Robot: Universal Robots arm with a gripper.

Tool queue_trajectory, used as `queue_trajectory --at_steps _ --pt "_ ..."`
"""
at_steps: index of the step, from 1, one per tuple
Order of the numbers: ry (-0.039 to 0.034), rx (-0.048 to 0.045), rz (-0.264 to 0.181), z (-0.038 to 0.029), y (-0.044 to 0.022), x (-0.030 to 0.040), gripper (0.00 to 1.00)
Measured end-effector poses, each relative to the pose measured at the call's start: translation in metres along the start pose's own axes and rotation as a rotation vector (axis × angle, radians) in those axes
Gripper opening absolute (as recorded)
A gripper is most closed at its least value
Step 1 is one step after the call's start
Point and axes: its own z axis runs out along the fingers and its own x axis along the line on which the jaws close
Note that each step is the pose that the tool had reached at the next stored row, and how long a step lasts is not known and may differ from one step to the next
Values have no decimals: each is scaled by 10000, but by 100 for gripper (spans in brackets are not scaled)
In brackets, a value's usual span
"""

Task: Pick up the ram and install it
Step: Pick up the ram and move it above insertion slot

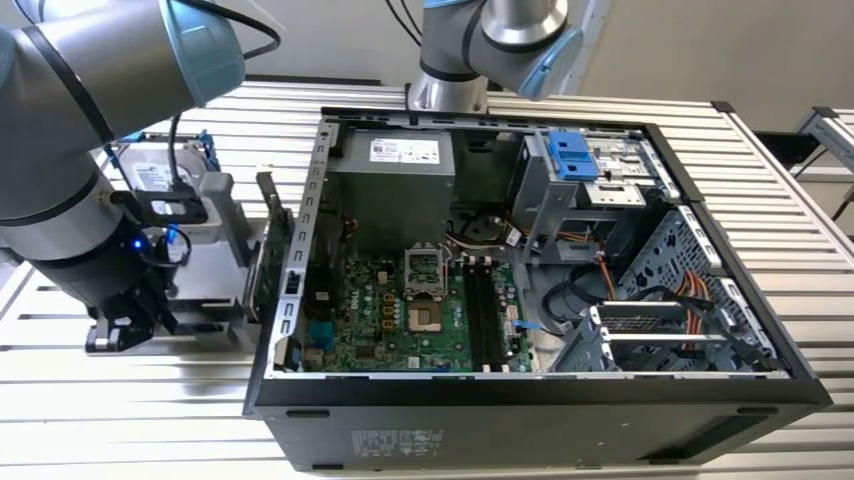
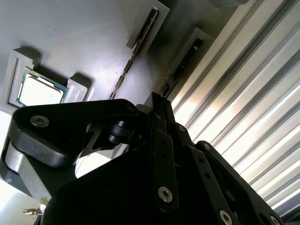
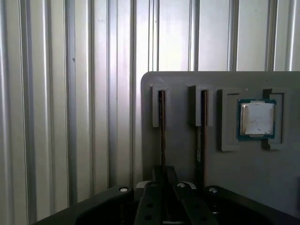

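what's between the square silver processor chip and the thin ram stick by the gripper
A second thin stick, on edge in its own slot, between ram and chip in the first wrist view.

Ribbed metal worktop (image 3: 70, 117) with a grey holder (image 3: 234, 178) lying on it. Two narrow slots side by side, each with a stick standing on edge. The ram (image 3: 162, 126) is in the slot nearest the holder's edge, a second stick (image 3: 203, 126) just beside it. Square silver chip (image 3: 257, 118) sits in its own recess past that. Jaws are in line with the ram, at its near end.
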Motion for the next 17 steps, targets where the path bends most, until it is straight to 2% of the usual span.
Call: queue_trajectory --at_steps 17 --pt "0 0 0 -125 0 -6 0"
